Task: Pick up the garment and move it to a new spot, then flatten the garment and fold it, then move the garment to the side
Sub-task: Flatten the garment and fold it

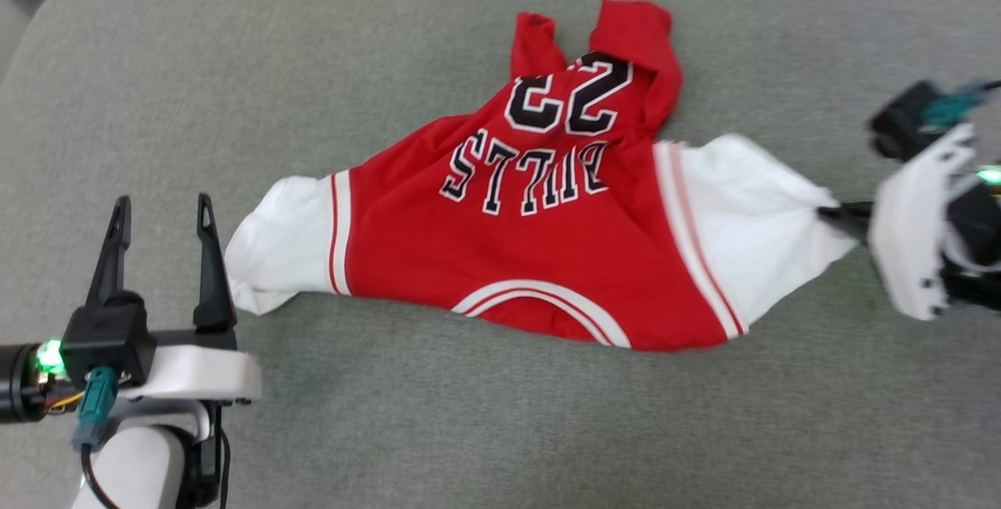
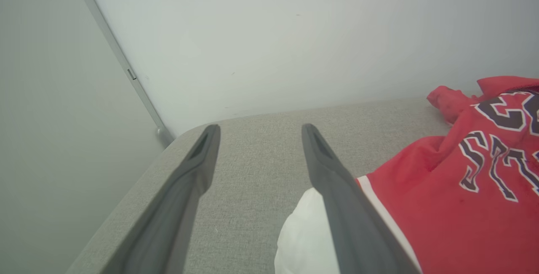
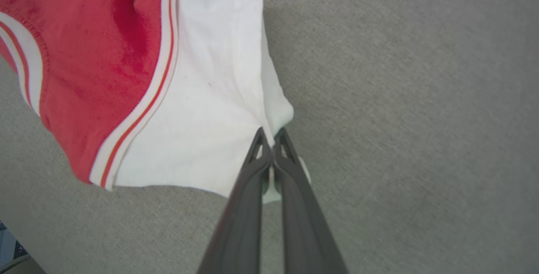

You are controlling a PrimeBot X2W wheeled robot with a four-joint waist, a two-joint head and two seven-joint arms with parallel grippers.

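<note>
The garment (image 1: 539, 251) is a red jersey with white sleeves and black lettering, lying printed side up and partly bunched on the grey cushion (image 1: 469, 431). My right gripper (image 1: 830, 216) is shut on the tip of the garment's right white sleeve (image 3: 202, 114), the cloth pinched between its fingers (image 3: 261, 156) and pulled taut. My left gripper (image 1: 163, 216) stands open just left of the other white sleeve (image 1: 278, 239), nothing between its fingers. In the left wrist view that sleeve (image 2: 305, 236) lies partly behind the right-hand finger (image 2: 337, 190), and the garment (image 2: 463, 198) spreads to the right.
The grey cushion's rounded far-left corner (image 2: 198, 129) meets a pale wall (image 2: 294, 34). Bare cushion stretches in front of the garment and to its right (image 3: 421, 118). A dark object shows at the bottom-left corner of the right wrist view (image 3: 10, 253).
</note>
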